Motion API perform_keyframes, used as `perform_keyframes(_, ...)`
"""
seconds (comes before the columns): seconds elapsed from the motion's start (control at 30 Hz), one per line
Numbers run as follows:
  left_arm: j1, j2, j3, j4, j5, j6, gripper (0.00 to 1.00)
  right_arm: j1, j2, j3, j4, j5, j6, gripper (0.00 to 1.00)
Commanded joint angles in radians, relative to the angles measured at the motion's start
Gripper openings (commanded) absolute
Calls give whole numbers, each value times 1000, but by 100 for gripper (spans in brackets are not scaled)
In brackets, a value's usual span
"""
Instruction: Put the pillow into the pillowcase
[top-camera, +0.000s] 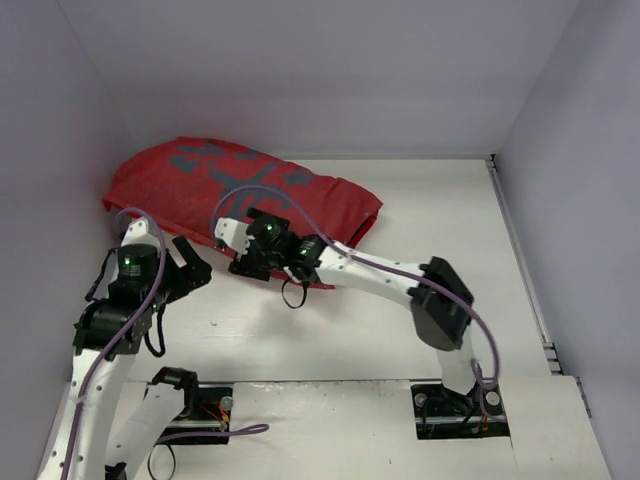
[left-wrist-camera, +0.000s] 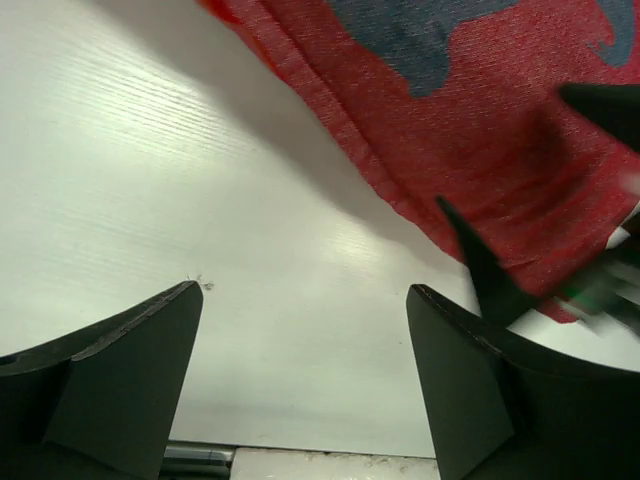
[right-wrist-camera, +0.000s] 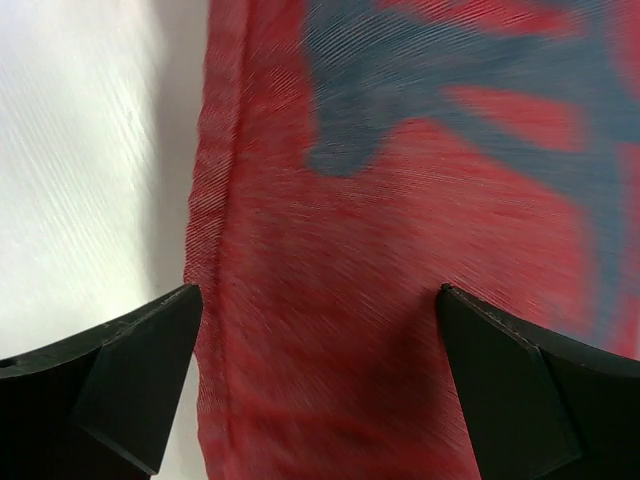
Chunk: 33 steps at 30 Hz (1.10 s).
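The left gripper (left-wrist-camera: 305, 288) and right gripper (right-wrist-camera: 320, 292) are held spread wide, with nothing pinched. On the table (top-camera: 430, 225) the pillowcase (top-camera: 200, 185) is laid plump at the far left, the right gripper over its cloth and the left beside its hem. No white pillow is seen, so it is judged inside, with little left but tidying.

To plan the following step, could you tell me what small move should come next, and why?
Probably lift the right pincer clear of the pillowcase: both it and the left pincer stand open and empty, the case looks puffed full, and no white pillow shows outside.
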Motion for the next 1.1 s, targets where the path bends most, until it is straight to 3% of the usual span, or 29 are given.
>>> perform_keyframes(0.0, 1, -107, 68, -64, -78, -6, 79, 10, 84, 92, 28, 57, -94, 100)
perform_keyframes(0.2, 1, -160, 99, -142, -117, 16, 79, -3, 284, 155, 85, 236, -73, 100)
perform_keyframes(0.27, 1, -167, 110, -160, -128, 31, 79, -11, 313, 189, 85, 238, -44, 86)
perform_keyframes(0.3, 1, -166, 128, -169, -132, 39, 79, -7, 309, 196, 85, 226, -41, 51)
perform_keyframes(0.37, 2, -158, 160, -176, -165, 72, 79, 18, 260, 228, 75, 151, -33, 1)
perform_keyframes(0.43, -1, -145, 229, -179, -195, 109, 79, 42, 205, 294, -13, 54, 1, 0)
perform_keyframes(0.57, -10, -31, 404, -174, -228, 158, 79, 29, 117, 633, -93, -341, 183, 0)
perform_keyframes(0.63, -14, 24, 528, -177, -217, 195, 79, -26, 103, 745, -83, -469, 368, 0)
perform_keyframes(0.7, -19, 95, 606, -174, -191, 209, 79, -158, 92, 824, -25, -595, 556, 0)
perform_keyframes(0.8, -22, 173, 734, -176, -152, 235, 79, -359, 5, 656, 225, -615, 1036, 0)
perform_keyframes(0.87, -21, 222, 774, -176, -120, 250, 79, -463, -32, 525, 282, -624, 1138, 0)
perform_keyframes(0.9, -21, 234, 774, -174, -105, 247, 79, -486, -67, 358, 340, -626, 1169, 0)
perform_keyframes(0.97, -22, 262, 750, -171, -47, 241, 79, -548, -95, 180, 408, -652, 1260, 0)
perform_keyframes(1.0, -22, 273, 733, -170, -33, 229, 79, -565, -113, -4, 489, -678, 1295, 0)
perform_keyframes(1.07, -22, 282, 676, -163, -16, 210, 79, -592, -115, -160, 546, -690, 1346, 5)
